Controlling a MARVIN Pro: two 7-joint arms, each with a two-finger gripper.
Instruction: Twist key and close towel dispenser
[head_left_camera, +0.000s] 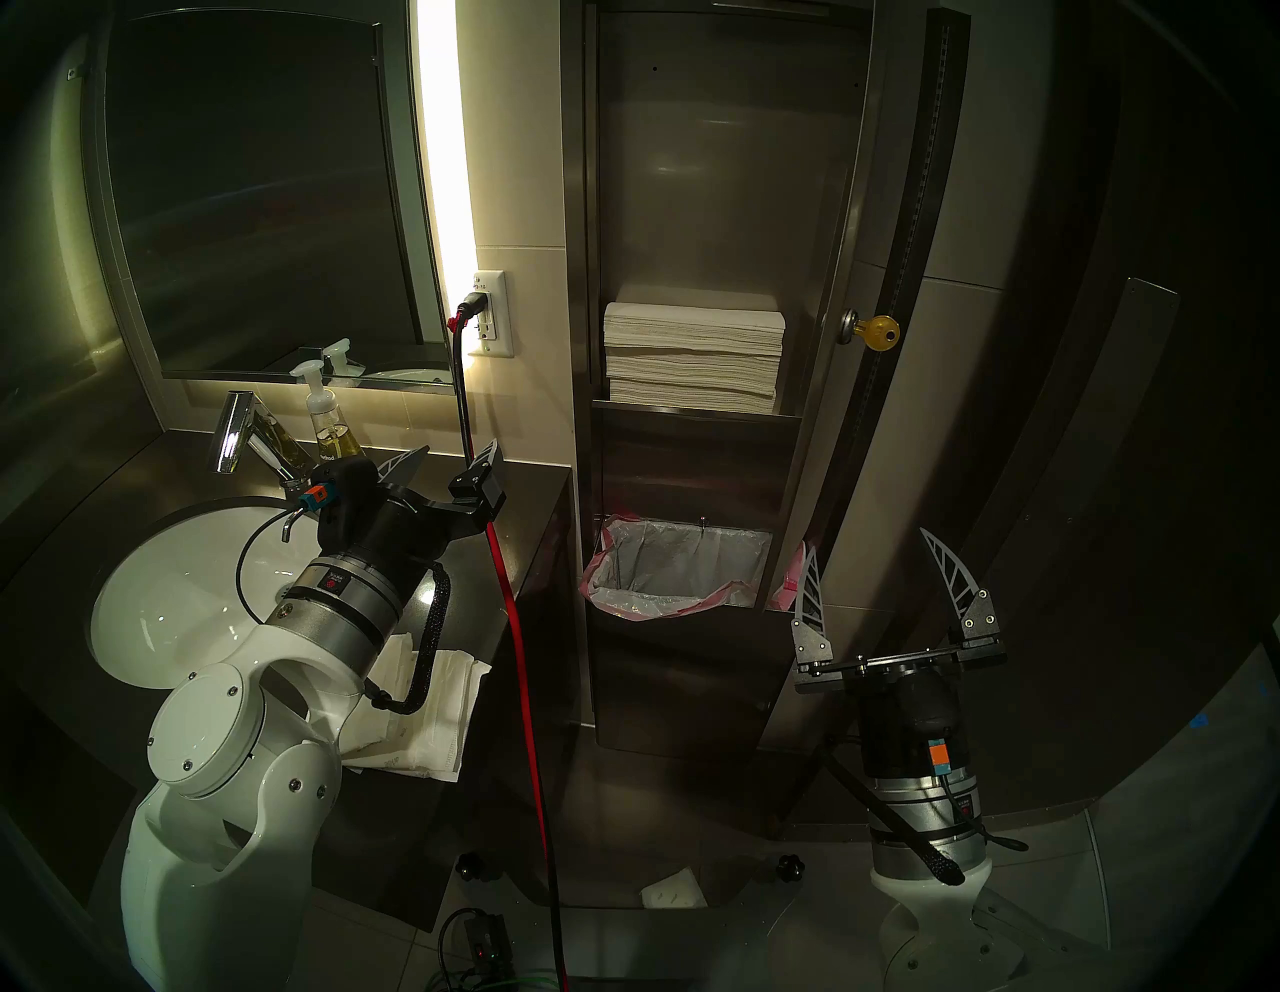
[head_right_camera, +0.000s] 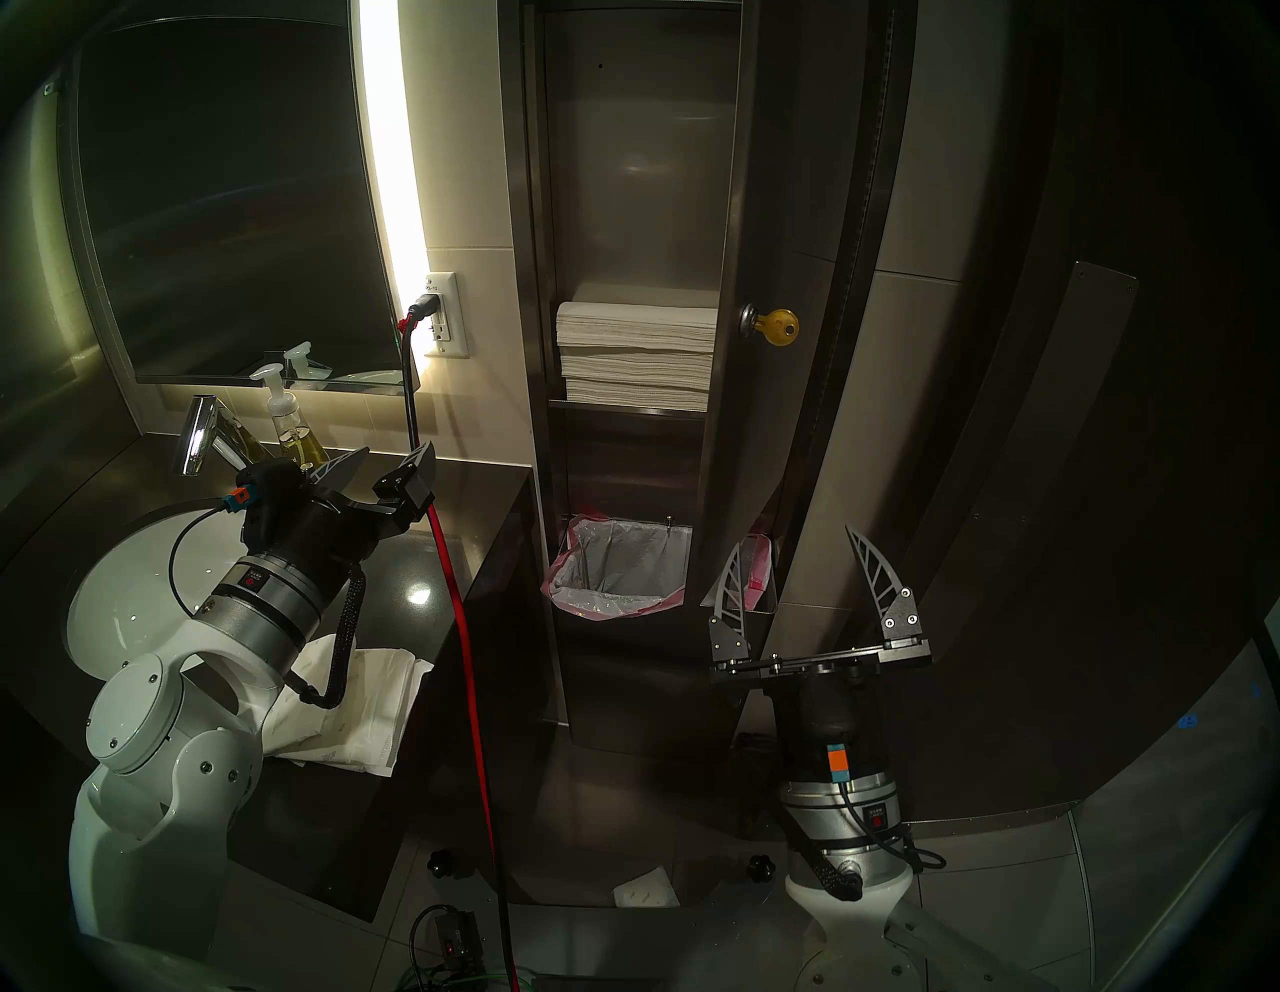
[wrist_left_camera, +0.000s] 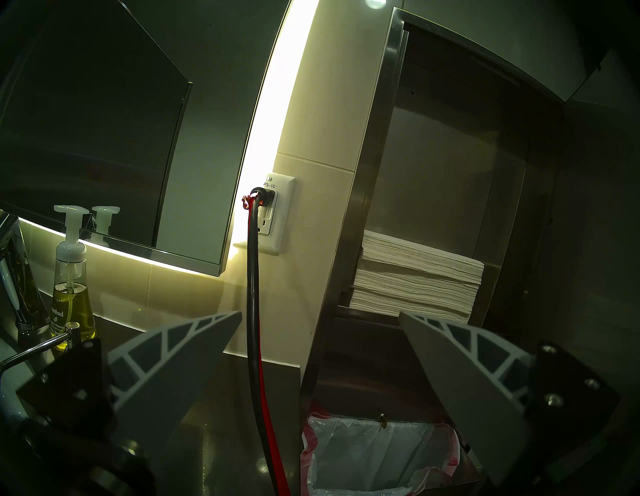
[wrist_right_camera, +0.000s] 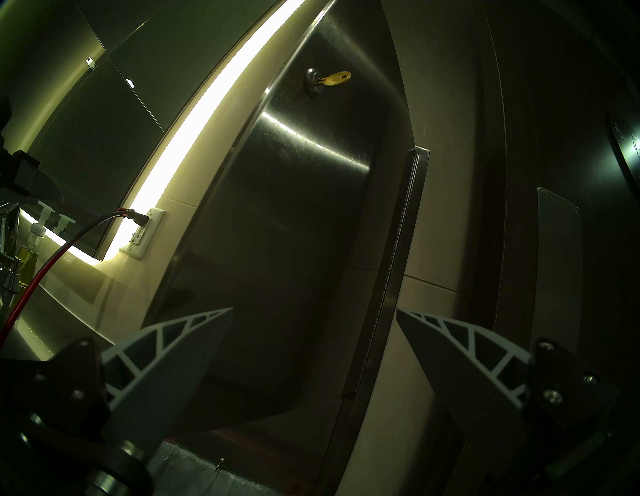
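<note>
The towel dispenser (head_left_camera: 692, 208) is a tall steel wall cabinet, and its door (head_left_camera: 841, 429) stands swung out on a hinge at the right. White paper towels (head_left_camera: 692, 357) are stacked inside. A brass key (head_left_camera: 881, 332) sticks out of the round lock (head_left_camera: 850, 325) on the door face, also clear in the right wrist view as the key (wrist_right_camera: 336, 78). My right gripper (head_left_camera: 867, 544) is open, pointing up, well below the key and in front of the door's lower part. My left gripper (head_left_camera: 459, 449) is open over the counter, left of the cabinet, holding nothing.
A red and black cable (head_left_camera: 512, 623) hangs from the wall outlet (head_left_camera: 490, 315) past my left gripper to the floor. The sink (head_left_camera: 180, 589), faucet (head_left_camera: 235, 429) and soap bottle (head_left_camera: 332, 429) are at the left. A lined waste bin (head_left_camera: 679, 568) sits under the towels. Folded white paper (head_left_camera: 429, 720) lies on the counter.
</note>
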